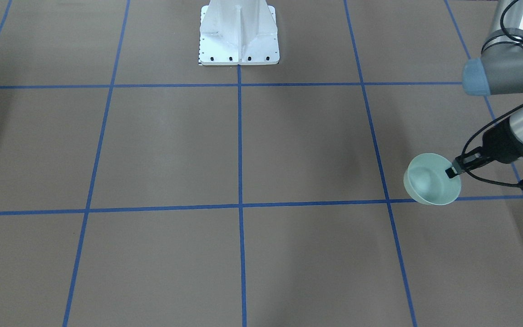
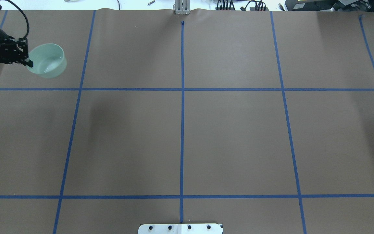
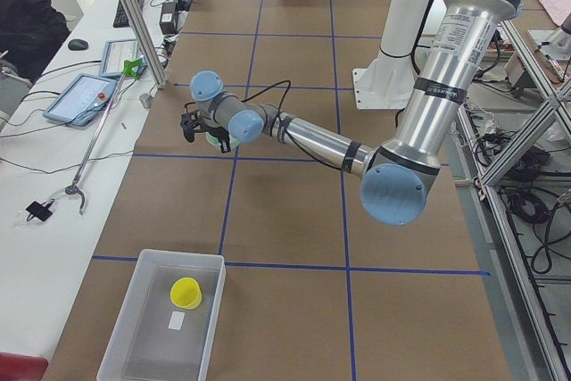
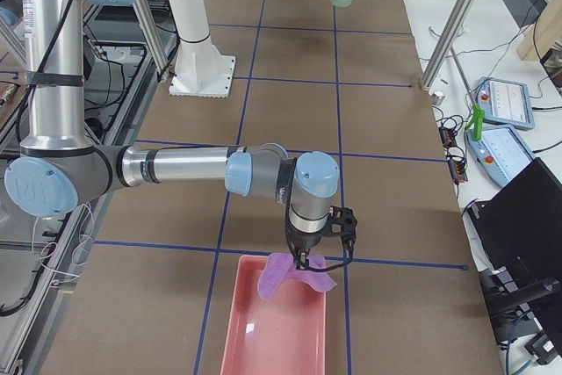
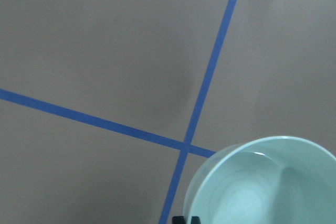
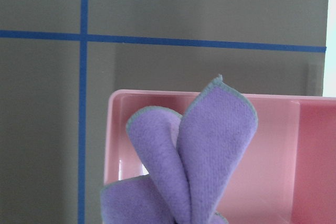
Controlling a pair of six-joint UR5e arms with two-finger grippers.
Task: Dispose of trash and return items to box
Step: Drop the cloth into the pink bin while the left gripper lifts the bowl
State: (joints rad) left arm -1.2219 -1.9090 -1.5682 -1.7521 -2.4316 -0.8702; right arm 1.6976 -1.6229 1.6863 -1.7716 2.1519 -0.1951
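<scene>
My left gripper (image 1: 452,171) is shut on the rim of a pale green bowl (image 1: 430,180) and holds it above the table's far left part. The gripper (image 2: 29,62) and bowl (image 2: 48,61) also show in the overhead view, and the bowl (image 5: 265,184) in the left wrist view. The grey-white box (image 3: 165,314) stands at the table's left end with a yellow cup (image 3: 186,293) inside. My right gripper (image 4: 309,256) hangs over a pink tray (image 4: 272,340) and holds a purple cloth (image 6: 191,156). It is shut on the cloth.
The white robot pedestal (image 1: 239,34) stands at the table's robot side. Blue tape lines (image 2: 182,113) grid the brown table cover. A small white piece (image 3: 177,319) lies in the box. Tablets and cables lie on the side bench (image 3: 85,95).
</scene>
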